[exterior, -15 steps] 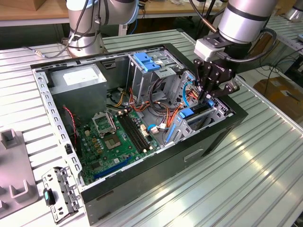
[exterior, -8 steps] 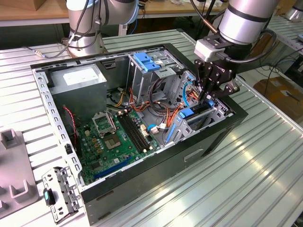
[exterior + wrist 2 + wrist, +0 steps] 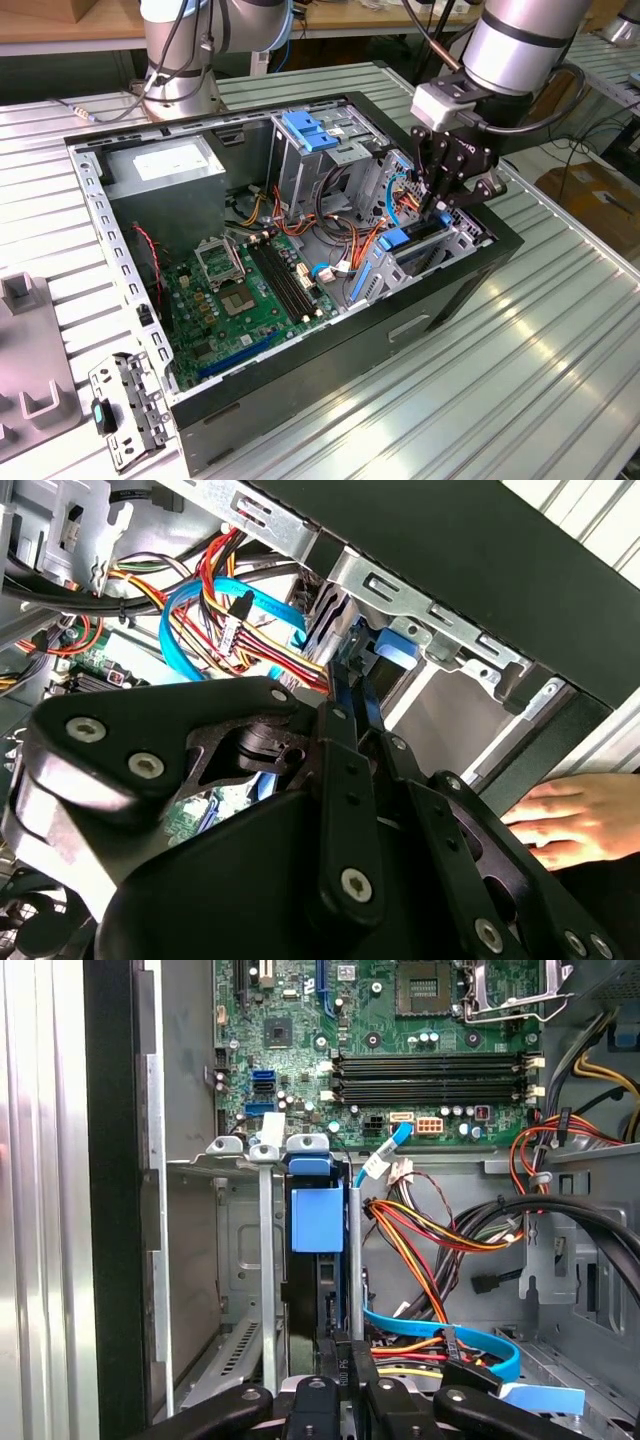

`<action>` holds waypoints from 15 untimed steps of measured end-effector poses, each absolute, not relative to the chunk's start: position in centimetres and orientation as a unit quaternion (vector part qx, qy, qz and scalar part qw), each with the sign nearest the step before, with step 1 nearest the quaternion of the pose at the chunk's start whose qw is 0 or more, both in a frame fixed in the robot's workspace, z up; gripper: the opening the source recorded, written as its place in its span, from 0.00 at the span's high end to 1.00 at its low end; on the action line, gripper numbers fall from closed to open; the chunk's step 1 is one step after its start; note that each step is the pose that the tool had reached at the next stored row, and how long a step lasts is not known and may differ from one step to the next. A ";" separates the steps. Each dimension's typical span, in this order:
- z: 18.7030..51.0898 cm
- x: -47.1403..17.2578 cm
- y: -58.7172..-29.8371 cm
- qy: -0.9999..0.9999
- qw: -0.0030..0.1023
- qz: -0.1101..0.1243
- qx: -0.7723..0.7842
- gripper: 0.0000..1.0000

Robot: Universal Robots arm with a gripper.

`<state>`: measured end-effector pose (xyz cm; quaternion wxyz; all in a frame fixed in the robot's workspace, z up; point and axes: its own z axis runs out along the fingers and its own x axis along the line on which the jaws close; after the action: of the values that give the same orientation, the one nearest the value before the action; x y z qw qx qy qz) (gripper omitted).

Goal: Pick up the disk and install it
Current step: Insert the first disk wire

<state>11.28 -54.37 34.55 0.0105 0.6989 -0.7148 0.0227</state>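
Gripper [image 3: 437, 205] pinched narrow on the disk's [image 3: 318, 1260] upper edge, disk standing on edge partway down the bay [image 3: 440, 245] between its walls, apparently so the rails guide it

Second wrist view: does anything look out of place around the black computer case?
Yes: a person's bare hand lies beside the case's black outer wall, close to the black gripper holding the blue-railed metal disk; risky near it.
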 end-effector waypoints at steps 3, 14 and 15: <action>34.6 11.3 -54.4 -0.715 0.010 0.023 0.699 0.83; 34.5 11.3 -54.6 -0.715 0.010 0.023 0.699 0.83; 34.5 11.3 -54.6 -0.715 0.010 0.023 0.699 0.83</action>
<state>11.28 -54.59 34.51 0.0104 0.6988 -0.7149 0.0225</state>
